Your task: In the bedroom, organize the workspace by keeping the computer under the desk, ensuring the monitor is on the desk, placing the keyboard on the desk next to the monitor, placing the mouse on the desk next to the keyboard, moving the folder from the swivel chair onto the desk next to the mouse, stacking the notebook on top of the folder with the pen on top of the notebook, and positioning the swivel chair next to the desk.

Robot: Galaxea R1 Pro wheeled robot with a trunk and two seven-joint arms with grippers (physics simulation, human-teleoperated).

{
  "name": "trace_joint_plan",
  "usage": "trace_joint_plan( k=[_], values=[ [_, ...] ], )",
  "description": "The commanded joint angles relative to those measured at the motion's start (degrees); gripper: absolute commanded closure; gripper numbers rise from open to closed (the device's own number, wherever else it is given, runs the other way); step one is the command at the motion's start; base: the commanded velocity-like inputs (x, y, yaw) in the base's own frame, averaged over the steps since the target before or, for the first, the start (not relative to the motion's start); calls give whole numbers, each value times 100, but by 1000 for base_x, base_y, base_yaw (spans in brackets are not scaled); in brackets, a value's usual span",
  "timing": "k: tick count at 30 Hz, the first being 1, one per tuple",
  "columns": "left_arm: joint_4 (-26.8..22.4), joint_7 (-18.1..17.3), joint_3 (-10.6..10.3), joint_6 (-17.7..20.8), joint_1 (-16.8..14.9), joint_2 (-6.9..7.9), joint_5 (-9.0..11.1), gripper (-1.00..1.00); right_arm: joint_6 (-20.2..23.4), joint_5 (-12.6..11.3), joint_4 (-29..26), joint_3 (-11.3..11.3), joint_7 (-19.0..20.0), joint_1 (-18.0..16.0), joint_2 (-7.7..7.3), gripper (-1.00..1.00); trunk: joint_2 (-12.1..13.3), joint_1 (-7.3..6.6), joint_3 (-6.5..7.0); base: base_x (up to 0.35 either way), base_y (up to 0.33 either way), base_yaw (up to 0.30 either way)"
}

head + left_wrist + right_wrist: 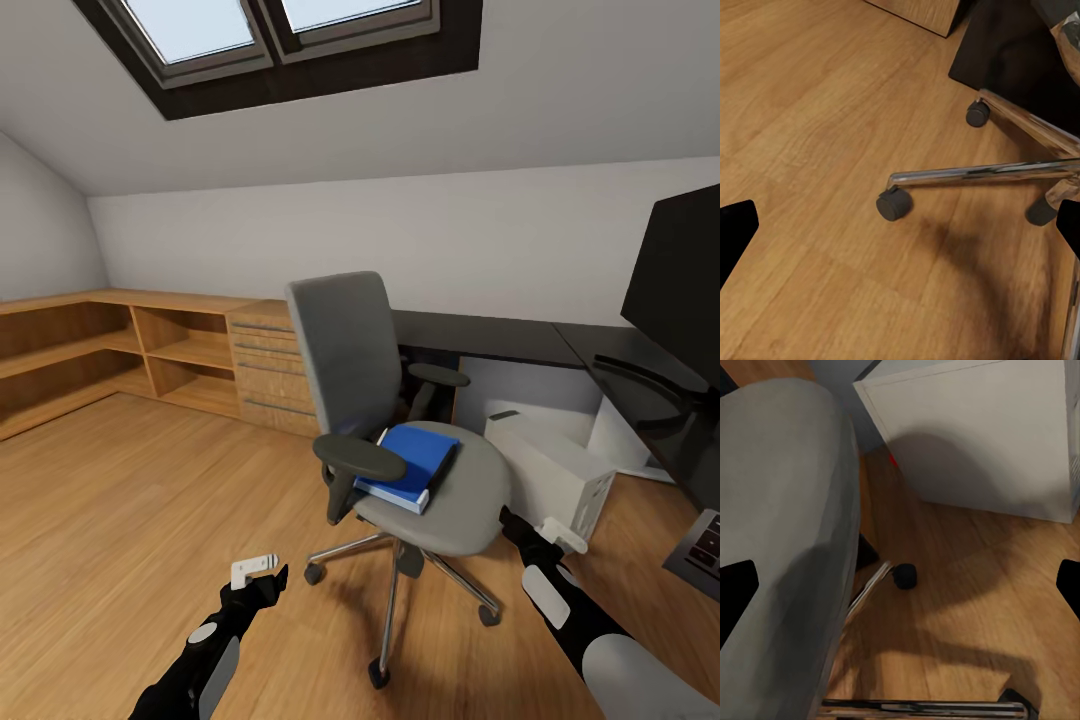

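The swivel chair [345, 350] stands mid-room on the wood floor, and the blue folder [412, 462] lies flat on its grey seat. My left gripper [268, 580] hangs open low, left of the chrome base [975, 174]. Beside the seat's right edge [787, 510] my right gripper [520, 528] is open and holds nothing. The light grey computer [550, 465] [975, 435] sits on the floor under the black desk [500, 335]. On the desk at the right is the monitor [680, 290], and a corner of the keyboard [705, 540] shows in front of the desk. Mouse, notebook and pen are out of view.
Light-wood shelving [170, 350] and a drawer dresser [270, 375] line the back wall at the left. Open wood floor [120, 520] spreads left of the chair. The chair's casters [894, 204] [904, 576] sit close below both grippers.
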Motion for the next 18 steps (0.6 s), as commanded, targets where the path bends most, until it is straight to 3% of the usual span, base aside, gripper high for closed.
trace_joint_plan(
  k=[1, 18],
  values=[
    [4, -40, 28, -7, -3, -6, 52, -100, -25, -44, -3, 49, -37, -3, -7, -100, -2, -1, -6, 0, 0, 0],
    [9, -40, 28, -7, -3, -6, 52, -100, -9, -49, -13, 41, -37, -3, -24, -100, -2, -1, -6, 0, 0, 0]
  ],
)
